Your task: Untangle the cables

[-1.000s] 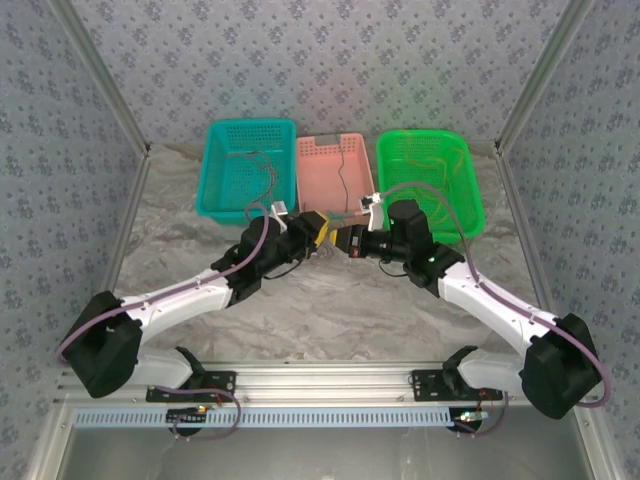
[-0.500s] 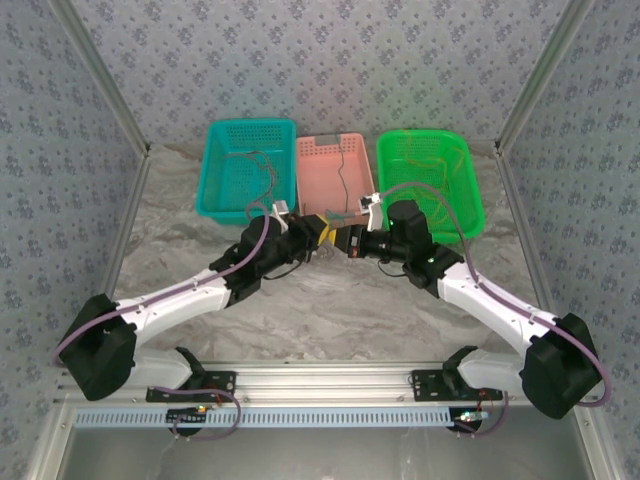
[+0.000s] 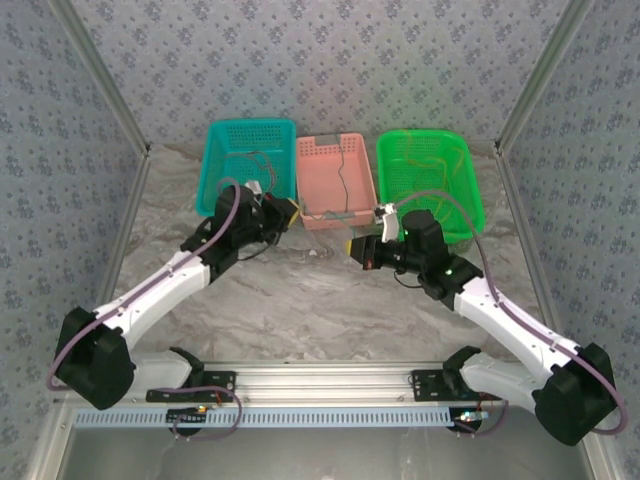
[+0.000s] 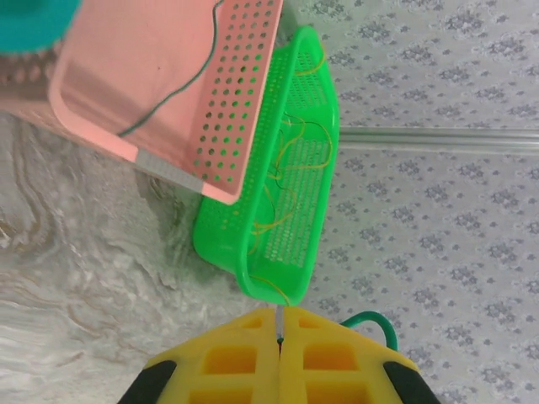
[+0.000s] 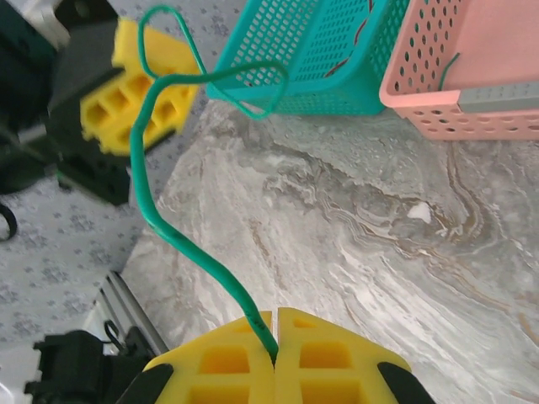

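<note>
The left end effector [image 4: 279, 337] and right end effector [image 5: 275, 324] each pinch the thin green wire [image 5: 194, 259], which hangs looped above the marbled grey desk [image 5: 354, 252]. Best to pull apart slowly and level, so the loop opens without slipping.

Two arms, same build. The left arm [image 3: 150, 298] and right arm [image 3: 503, 318] have white shells on the long links and black joint housings. We note a big black shoulder block [image 3: 95, 358] at each near end. A purple-grey cable [image 3: 213, 215] runs along each arm and loops free near the wrist. We mark black wrist sections, with a small white part [image 3: 386, 213] on the right one. The left gripper [image 4: 279, 316] and right gripper [image 5: 275, 318] each have two blocky yellow fingers [image 5: 324, 358] with rectangular pockets moulded in, and black mounts [image 4: 152, 383] at the outer corners. Black base brackets [image 3: 195, 378] sit underneath.
</note>
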Controlling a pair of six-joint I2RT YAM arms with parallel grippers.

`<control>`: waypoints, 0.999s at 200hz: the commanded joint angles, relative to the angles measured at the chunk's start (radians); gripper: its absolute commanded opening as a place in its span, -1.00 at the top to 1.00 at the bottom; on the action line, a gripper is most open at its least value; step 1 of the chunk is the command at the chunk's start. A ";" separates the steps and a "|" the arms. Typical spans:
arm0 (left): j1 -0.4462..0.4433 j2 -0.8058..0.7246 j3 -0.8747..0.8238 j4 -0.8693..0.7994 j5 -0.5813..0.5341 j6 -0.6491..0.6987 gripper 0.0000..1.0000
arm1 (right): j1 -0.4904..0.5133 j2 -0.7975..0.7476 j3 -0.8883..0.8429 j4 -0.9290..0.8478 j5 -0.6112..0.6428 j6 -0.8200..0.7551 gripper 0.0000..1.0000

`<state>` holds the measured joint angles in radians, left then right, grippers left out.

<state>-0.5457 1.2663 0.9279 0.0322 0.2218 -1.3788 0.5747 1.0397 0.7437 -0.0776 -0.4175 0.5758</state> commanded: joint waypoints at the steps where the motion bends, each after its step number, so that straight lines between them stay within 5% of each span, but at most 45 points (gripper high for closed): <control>1: 0.089 0.025 0.090 -0.129 0.043 0.115 1.00 | 0.005 -0.022 -0.006 -0.153 0.032 -0.101 1.00; 40: 0.196 0.099 0.328 -0.392 0.115 0.322 1.00 | 0.062 0.000 0.013 -0.319 0.157 -0.211 1.00; 87: 0.265 0.179 0.554 -0.676 0.001 0.511 1.00 | 0.206 0.078 0.052 -0.420 0.420 -0.259 1.00; 200: 0.372 0.225 0.807 -0.704 -0.109 0.645 1.00 | 0.520 0.258 0.098 -0.561 0.673 -0.283 1.00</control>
<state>-0.2432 1.4860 1.6222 -0.8112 0.2905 -0.7734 1.0302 1.2495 0.8772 -0.3473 0.1810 0.3050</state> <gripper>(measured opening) 0.039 0.063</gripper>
